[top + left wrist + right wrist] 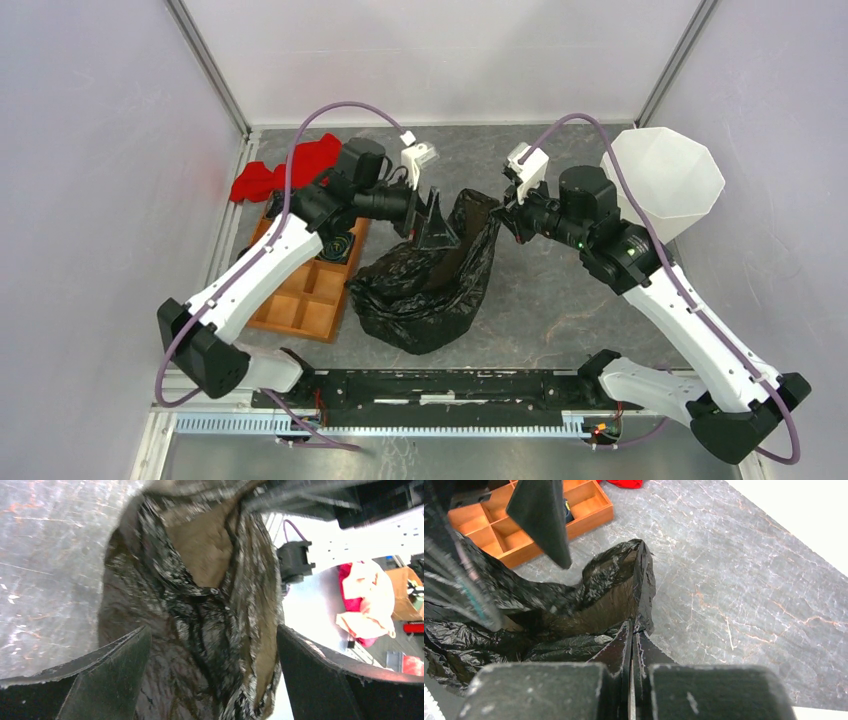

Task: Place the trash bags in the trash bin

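Trash bag (425, 285): black, crumpled, mouth raised.
My left gripper (212, 630): fingers spread wide on either side of the bag's upper-left rim, gripping nothing.
My right gripper (632, 627): fingers pressed together, pinching the bag's upper-right rim.
Trash bin (665, 180): right of the bag, well apart.
Orange compartment tray (305, 290): just left of the bag.

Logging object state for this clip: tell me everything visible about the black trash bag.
The trash bag is thin, glossy black film, crumpled and shapeless, slumped on the grey table at centre, beside the orange tray. Its upper edge is held raised, mouth partly agape. The shut right hand pinches that edge; the open left hand straddles it without gripping.
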